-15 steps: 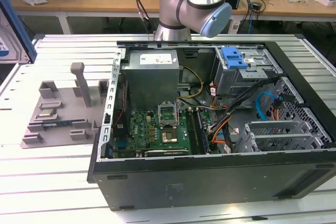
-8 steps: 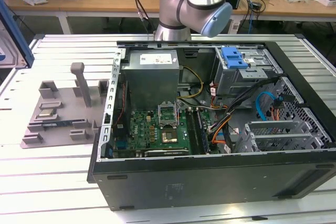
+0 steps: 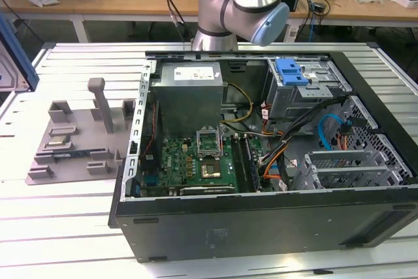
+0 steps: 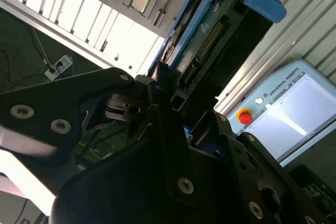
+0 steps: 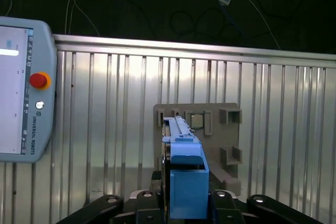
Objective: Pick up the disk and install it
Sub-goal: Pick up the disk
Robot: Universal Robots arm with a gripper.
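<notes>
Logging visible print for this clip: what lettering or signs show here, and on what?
Control tablet: one line of lettering beside its red button, a maker's name, not copied here.
Its screen: too blurred to read.
White label on the power supply: too small to read.
Disk held in the gripper: no readable print.

Bright, uneven light; glare streaks the ribbed counter (image 5: pixel 105 108) in both wrist views; claw (image 4: pixel 170 100) and disk (image 4: pixel 220 30) backlit, dark.

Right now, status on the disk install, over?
Gripper jaws shut on the disk. Disk in the air above the table, not yet in the case. Grey stand and teach pendant lie beyond it, apart.
</notes>
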